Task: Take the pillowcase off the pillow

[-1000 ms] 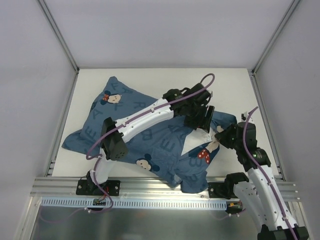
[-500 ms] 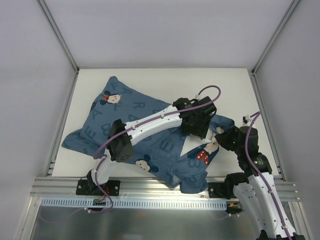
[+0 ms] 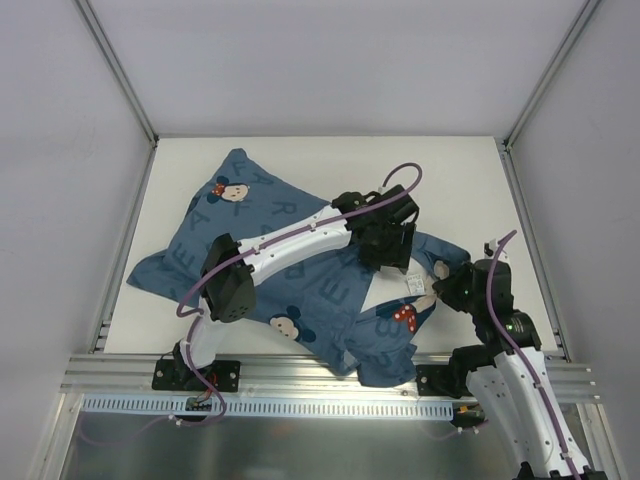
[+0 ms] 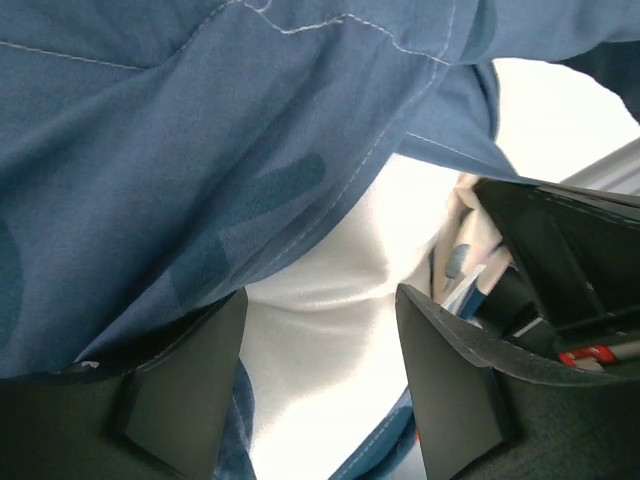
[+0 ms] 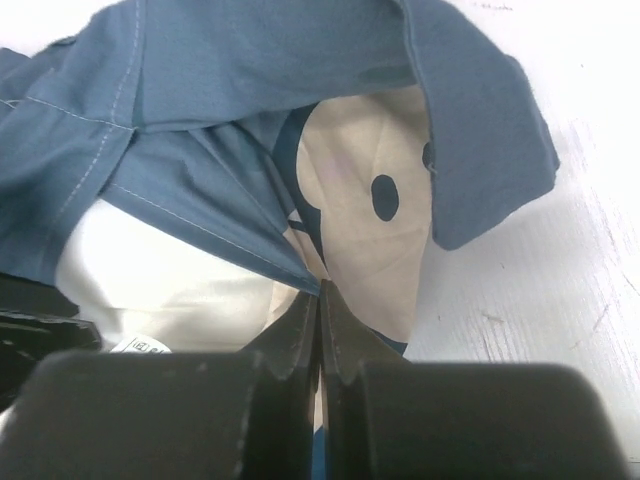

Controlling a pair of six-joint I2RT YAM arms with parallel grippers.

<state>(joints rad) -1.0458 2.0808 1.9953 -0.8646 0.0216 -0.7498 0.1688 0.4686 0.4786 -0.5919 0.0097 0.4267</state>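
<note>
Top view: The pillowcase (image 3: 320, 292) lies diagonally across the white table (image 3: 460, 180), with the pillow (image 3: 383, 295) inside it and bared only as a white wedge at the mouth on the right. The left gripper (image 3: 388, 258) is set over that wedge, and the right gripper (image 3: 445, 285) is placed at the hem beside it.

Left wrist: The left gripper (image 4: 320, 390) is seen with its jaws well apart and the pillow (image 4: 320, 330) bulging between them. No pinch is shown. The pillowcase (image 4: 180, 150) hangs over the top. It is judged that only white fabric should be taken here, deep enough not to slip, with the blue hem kept out.

Right wrist: The right gripper (image 5: 320, 300) is closed flat on a fold of pillowcase (image 5: 250, 80) hem, and the pillow (image 5: 160, 270) is just beside it on the left. It is advised that the hem be held firm and drawn away from the pillow, the two arms being worked in opposite directions.

Surface and room: The table (image 5: 560, 290) is matt white and lightly scuffed. The cell is enclosed by plain grey panels in metal framing, with a rail along the near edge.
</note>
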